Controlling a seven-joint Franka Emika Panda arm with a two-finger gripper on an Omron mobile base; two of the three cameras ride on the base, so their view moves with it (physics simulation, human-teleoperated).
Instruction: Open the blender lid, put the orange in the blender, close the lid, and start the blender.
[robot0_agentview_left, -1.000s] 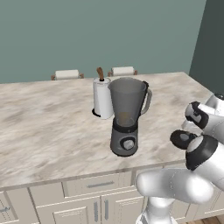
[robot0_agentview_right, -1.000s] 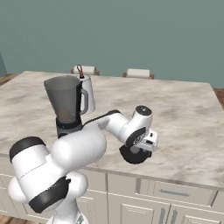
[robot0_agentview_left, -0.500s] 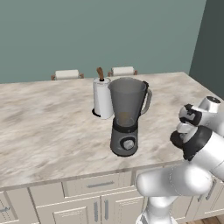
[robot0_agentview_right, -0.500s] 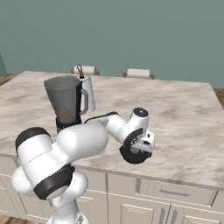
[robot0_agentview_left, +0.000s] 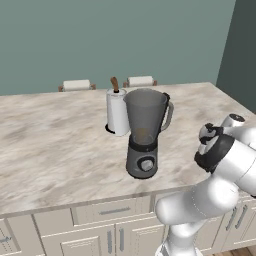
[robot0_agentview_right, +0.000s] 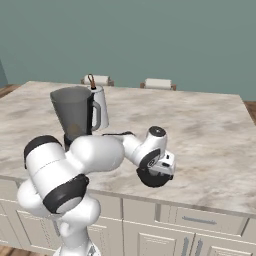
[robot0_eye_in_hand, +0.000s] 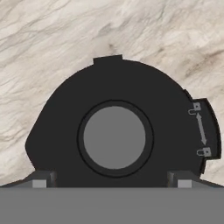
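Note:
The blender (robot0_agentview_left: 145, 137) stands on the marble counter (robot0_agentview_left: 55, 145), its translucent jar open at the top. To its right, near the counter's front edge, the blender lid (robot0_agentview_right: 150, 179) lies flat, a dark disc with a raised centre knob (robot0_eye_in_hand: 113, 136). My gripper (robot0_eye_in_hand: 111, 179) hangs close above the lid, open, one dark fingertip (robot0_eye_in_hand: 41, 179) rising on each side of the knob. In the right base view the gripper (robot0_agentview_right: 160, 167) sits just over the disc. A faint orange-brown tint shows low in the jar; I cannot tell whether it is the orange.
A white paper-towel roll (robot0_agentview_left: 117, 112) with a brown-tipped post stands just behind the blender on its left. Two chair backs (robot0_agentview_left: 76, 85) show beyond the counter's far edge. The front edge (robot0_agentview_right: 200, 200) runs right under my hand, with drawers below.
My arm's elbow and shoulder have swung while the hand stayed over the lid. The jaws stayed open and the lid has not moved.

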